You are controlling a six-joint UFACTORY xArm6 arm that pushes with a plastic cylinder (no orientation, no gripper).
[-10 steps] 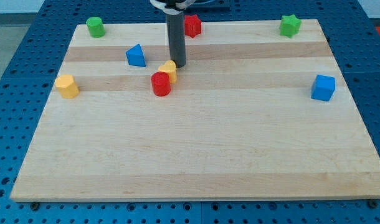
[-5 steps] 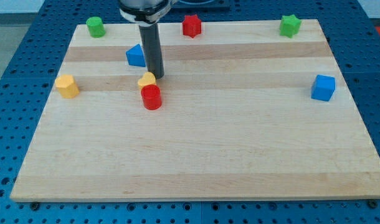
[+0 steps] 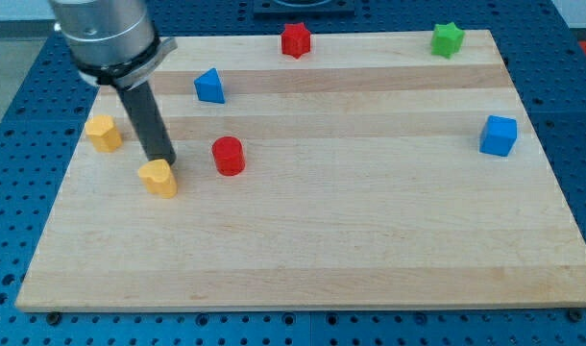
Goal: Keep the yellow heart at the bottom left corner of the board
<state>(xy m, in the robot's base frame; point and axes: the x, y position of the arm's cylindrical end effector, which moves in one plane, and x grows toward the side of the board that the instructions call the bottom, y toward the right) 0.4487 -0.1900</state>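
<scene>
The yellow heart [image 3: 159, 179] lies left of the board's middle, about halfway down the wooden board [image 3: 370, 231]. My tip [image 3: 162, 160] touches the heart's upper edge, with the rod rising toward the view's top left. A red cylinder [image 3: 228, 156] stands just right of the heart, apart from it. A second yellow block [image 3: 105, 133] sits near the left edge, up and left of the heart.
A blue triangular block [image 3: 209, 86] is above the red cylinder. A red star [image 3: 295, 40] and a green star [image 3: 448, 39] sit along the top edge. A blue cube [image 3: 498, 135] is near the right edge. The arm's body hides the top left corner.
My tip moved left and down, pushing the yellow heart away from the red cylinder toward the lower left. The red cylinder shifted slightly left and down. The green cylinder is now hidden by the arm.
</scene>
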